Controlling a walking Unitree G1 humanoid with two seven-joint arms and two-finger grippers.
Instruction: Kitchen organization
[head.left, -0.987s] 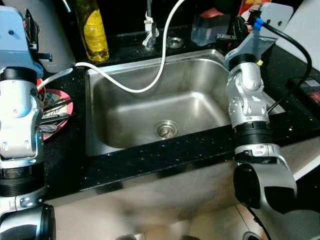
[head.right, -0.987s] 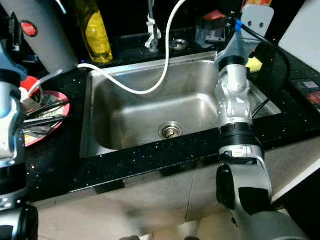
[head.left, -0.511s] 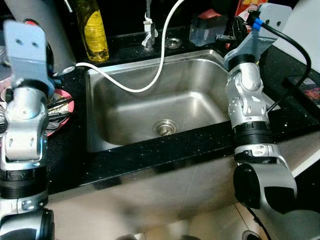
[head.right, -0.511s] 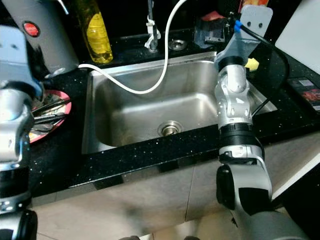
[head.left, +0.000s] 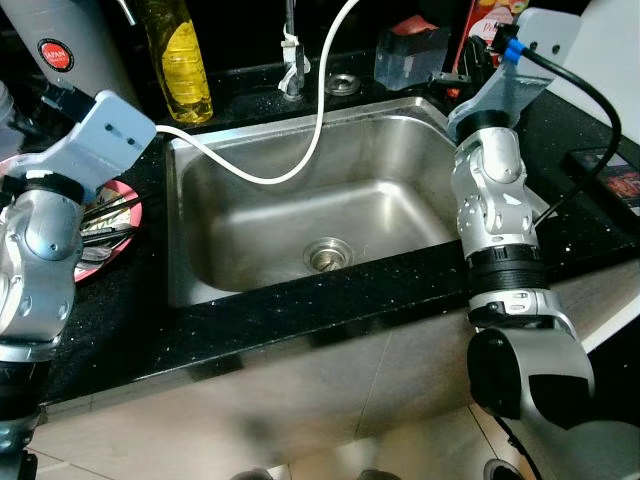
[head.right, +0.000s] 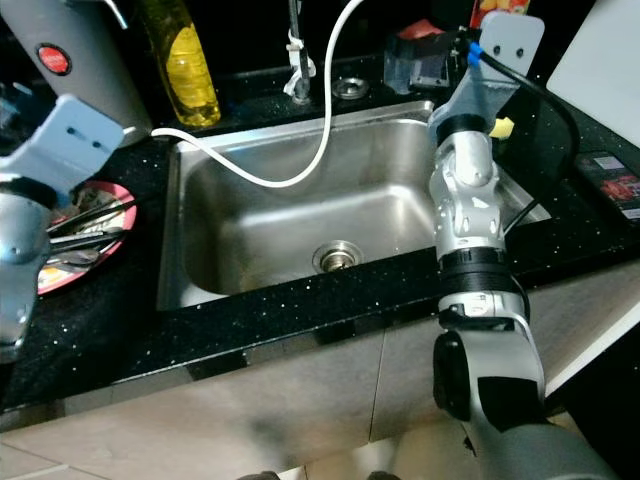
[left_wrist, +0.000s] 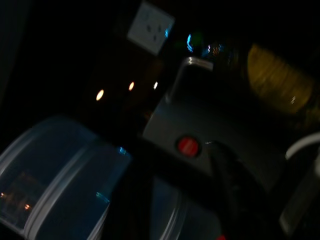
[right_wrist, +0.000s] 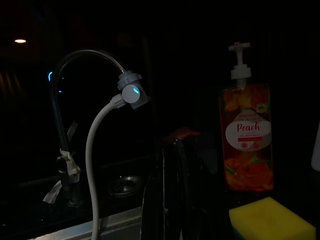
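A Unitree G1 is standing at a stainless sink set into a black speckled tabletop, both arms raised over the basin's corners. The left gripper is reaching toward the back-left corner, where a pink plate is carrying dark chopsticks and other utensils beside a grey appliance with a round red sticker. In its wrist view a translucent plastic container is sitting close ahead, likely the piece it is heading for. That view is too dark and blurred to tell whether its jaws are open or closed.

The right gripper is pointing at the back-right corner, its jaws looking nearly closed and gripping nothing. Ahead of it are standing a peach soap dispenser and a yellow sponge, kept within reach of the faucet. A white hose is looping from the faucet's tip across the basin to the left rim. A yellow dish-soap bottle is standing behind the sink.

Compared with a second ago, the left forearm is dropping and turning: its wrist bracket, then higher beside the plate, is now angling toward the appliance. The right arm is staying put. The plate, bottles and hose are lying as before, allowing for a slight camera shift.
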